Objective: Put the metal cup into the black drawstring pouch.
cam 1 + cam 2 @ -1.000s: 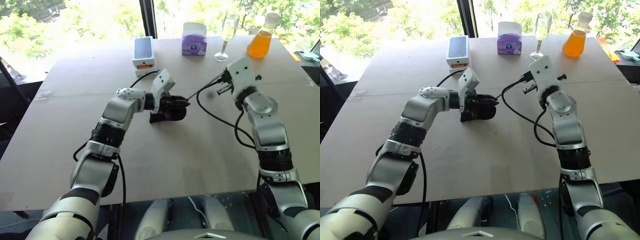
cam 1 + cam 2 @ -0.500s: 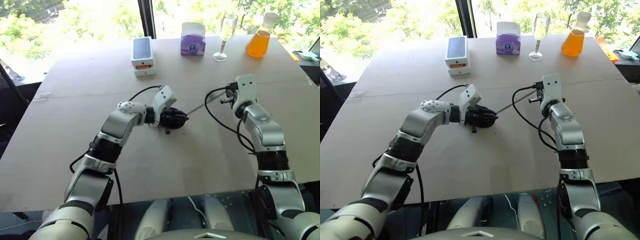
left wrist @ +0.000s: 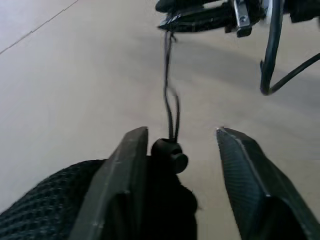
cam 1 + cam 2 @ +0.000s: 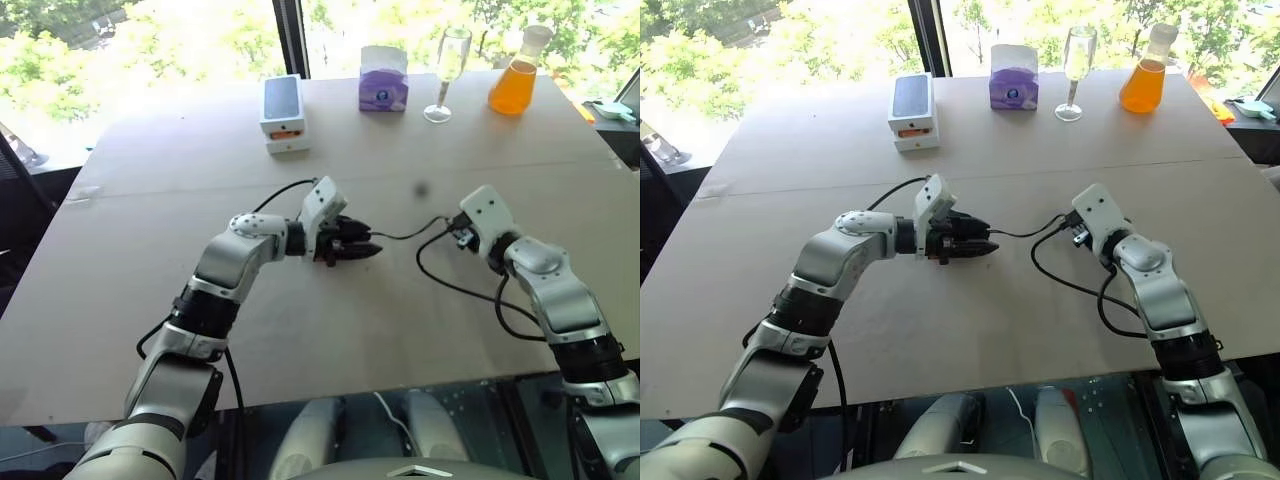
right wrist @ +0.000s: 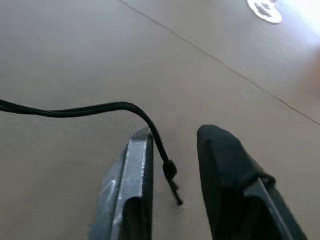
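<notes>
On the desk, my left fingers stand released around the black drawstring pouch; its cord hangs between my released right fingers.

An indoor test bench beside large windows, with trees seen outside. A plain table is set with staged props: a phone box, a tissue box, a wine glass and a flask of orange liquid.
</notes>
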You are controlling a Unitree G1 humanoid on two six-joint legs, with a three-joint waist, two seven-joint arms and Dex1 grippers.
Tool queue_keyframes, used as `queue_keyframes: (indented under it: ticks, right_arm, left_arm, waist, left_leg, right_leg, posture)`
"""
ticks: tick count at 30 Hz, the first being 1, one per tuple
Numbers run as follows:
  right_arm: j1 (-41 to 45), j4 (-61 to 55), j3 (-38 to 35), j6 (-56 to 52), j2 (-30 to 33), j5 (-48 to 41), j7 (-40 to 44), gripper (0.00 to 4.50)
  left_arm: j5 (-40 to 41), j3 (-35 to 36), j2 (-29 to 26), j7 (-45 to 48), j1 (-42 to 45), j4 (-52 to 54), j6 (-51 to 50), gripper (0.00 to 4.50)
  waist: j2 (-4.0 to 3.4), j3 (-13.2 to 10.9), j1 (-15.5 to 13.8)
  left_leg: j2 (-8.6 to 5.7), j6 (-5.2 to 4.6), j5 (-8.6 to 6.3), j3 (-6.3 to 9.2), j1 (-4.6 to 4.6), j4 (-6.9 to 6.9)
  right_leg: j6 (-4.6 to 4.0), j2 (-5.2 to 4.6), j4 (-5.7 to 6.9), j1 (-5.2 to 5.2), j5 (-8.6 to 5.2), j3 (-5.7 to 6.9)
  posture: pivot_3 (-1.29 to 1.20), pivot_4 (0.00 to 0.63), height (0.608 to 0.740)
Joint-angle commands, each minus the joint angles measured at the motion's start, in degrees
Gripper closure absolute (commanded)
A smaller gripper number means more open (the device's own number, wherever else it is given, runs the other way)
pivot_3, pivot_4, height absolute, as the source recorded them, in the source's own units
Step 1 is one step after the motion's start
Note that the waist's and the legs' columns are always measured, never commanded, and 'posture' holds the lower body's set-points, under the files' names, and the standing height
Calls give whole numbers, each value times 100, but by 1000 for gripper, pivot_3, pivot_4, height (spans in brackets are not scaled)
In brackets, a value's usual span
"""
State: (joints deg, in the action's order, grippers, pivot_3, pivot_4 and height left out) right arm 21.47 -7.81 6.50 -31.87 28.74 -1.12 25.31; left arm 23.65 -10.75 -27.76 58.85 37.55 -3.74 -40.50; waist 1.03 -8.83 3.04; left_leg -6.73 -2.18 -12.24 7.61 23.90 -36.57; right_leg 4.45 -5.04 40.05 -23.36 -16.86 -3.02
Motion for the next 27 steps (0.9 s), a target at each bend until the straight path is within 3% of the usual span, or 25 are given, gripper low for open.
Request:
queue_keyframes:
  ticks: [1, 2, 4, 7, 10, 18, 27]
  right_arm:
    - [-841, -1542, -439, -409, 427, -642, 666, 1224]
    - [-1098, -1829, -571, -412, 508, -744, 734, 674]
    - [-1585, -2320, -918, -442, 562, -978, 761, 674]
    - [-2263, -3021, -1551, -335, 314, -1577, 800, 674]
    - [-2627, -3336, -1926, -219, 150, -2051, 902, 674]
    - [-3319, -3397, -2387, 301, 243, -2336, 1146, 674]
    - [-3605, -2835, -2855, 621, 534, -2186, 1207, 674]
  left_arm:
    - [843, 970, -667, 156, -287, 778, -919, 220]
    - [955, 1136, -772, 89, -384, 889, -1033, 142]
    - [940, 1477, -774, -320, -611, 1064, -906, 142]
    - [879, 2216, -227, -1063, -1091, 1225, -36, 142]
    - [627, 2358, -129, -1021, -1653, 1367, 839, 142]
    - [960, 2779, -354, -1057, -3520, 2449, 983, 142]
    - [1194, 3093, -391, -1351, -4670, 3384, 978, 142]
  waist:
    - [1, 0, 1]
    - [0, -1, -1]
    - [0, 0, -35]
    - [1, 2, -146]
    - [6, 0, -163]
    - [3, 1, -240]
    - [2, 1, -352]
  left_leg:
    - [1, 0, 0, 5, 6, 2]
    - [2, 0, -1, 9, 5, 4]
    - [1, 0, -1, 9, 2, 2]
    - [-2, -5, -4, 9, -9, -3]
    - [0, -6, -6, 19, -17, -9]
    - [0, -14, -11, 19, -20, 2]
    - [0, -27, -19, 30, -34, 1]
  right_leg:
    - [0, -2, -4, -2, 0, 2]
    - [0, -2, -12, -1, -1, 4]
    - [0, -2, -14, 1, 0, 3]
    - [1, -9, -20, 20, 0, 8]
    - [-3, -10, -24, 38, 3, 21]
    - [-8, -18, -31, 40, 5, 25]
    - [-9, -22, -44, 65, 4, 45]
  posture:
    - [0, 150, 740]
    - [0, 150, 740]
    - [0, 150, 740]
    - [0, 150, 740]
    - [0, 150, 740]
    - [0, 150, 740]
    - [0, 150, 740]
